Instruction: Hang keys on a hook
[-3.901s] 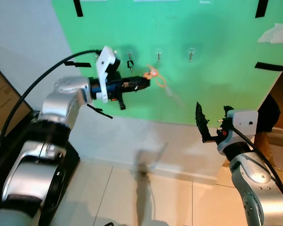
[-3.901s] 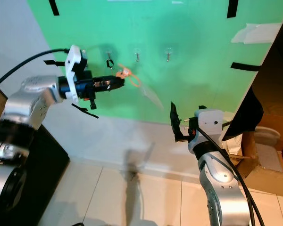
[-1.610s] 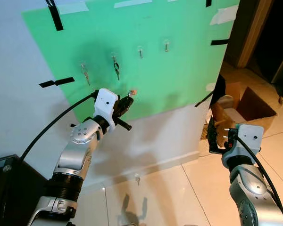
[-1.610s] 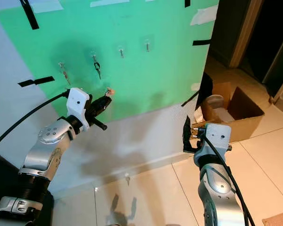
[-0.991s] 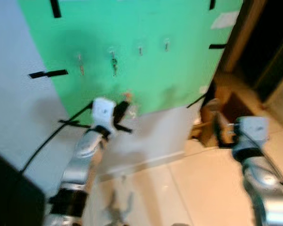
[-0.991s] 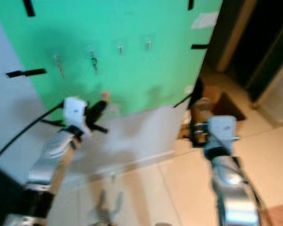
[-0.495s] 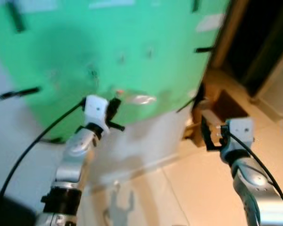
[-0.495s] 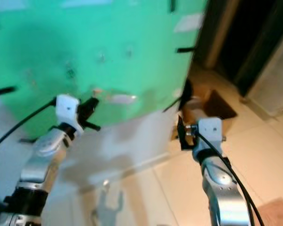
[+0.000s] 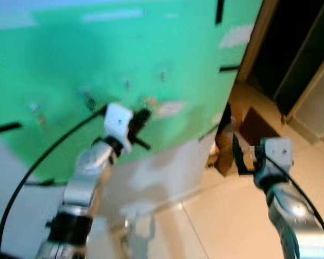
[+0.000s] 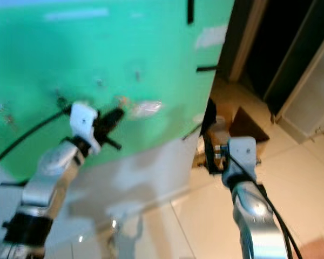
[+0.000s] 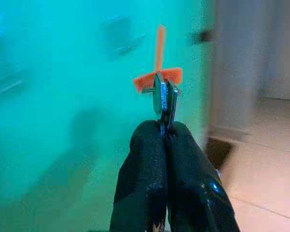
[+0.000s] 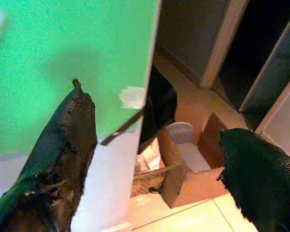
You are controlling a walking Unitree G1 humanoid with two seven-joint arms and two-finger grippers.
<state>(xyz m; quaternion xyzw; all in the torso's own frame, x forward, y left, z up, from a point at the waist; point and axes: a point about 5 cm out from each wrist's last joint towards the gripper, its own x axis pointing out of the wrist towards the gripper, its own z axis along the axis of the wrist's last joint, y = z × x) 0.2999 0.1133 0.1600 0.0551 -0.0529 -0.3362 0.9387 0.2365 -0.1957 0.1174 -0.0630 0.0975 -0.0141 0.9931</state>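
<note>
Left gripper (image 11: 164, 129) is pinched tight on the keys (image 11: 163, 93), orange tag sticking up, held out just in front of the green board (image 9: 70, 59) below its row of hooks (image 9: 163, 74). Right gripper (image 12: 154, 159) hangs wide open with nothing in it, off the board's right edge. Past that edge there's an open cardboard box (image 12: 193, 159) on the floor with a whitish thing inside, too blurry to tell what.

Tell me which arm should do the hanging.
Left. The left gripper is shut on the keys with the orange tag, raised in front of the green board near the hooks. The right gripper is open and empty, low by the cardboard box.
</note>
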